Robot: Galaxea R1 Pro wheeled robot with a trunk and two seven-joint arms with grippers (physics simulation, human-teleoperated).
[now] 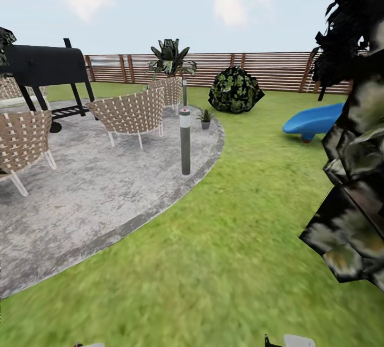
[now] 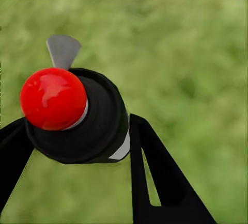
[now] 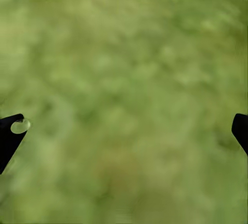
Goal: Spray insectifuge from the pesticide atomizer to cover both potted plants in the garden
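Observation:
In the left wrist view my left gripper (image 2: 77, 126) is shut on the pesticide atomizer (image 2: 93, 126), seen end-on as a dark round body with a red knob and a pale grey trigger, above blurred lawn. My right gripper (image 3: 124, 131) is open over bare grass, with one dark fingertip (image 3: 10, 133) at each side of the right wrist view. In the head view a small potted plant (image 1: 205, 118) in a grey pot stands far ahead on the rim of the round stone patio (image 1: 96, 198). The second potted plant is out of view.
A grey bollard lamp (image 1: 185, 134) stands on the patio edge. Wicker chairs (image 1: 130, 112) and a black grill (image 1: 45, 67) sit at left. A dark bush (image 1: 234, 90), a blue slide (image 1: 314, 120) and the slat fence (image 1: 277, 70) lie beyond. Dark foliage (image 1: 354, 176) looms close at right.

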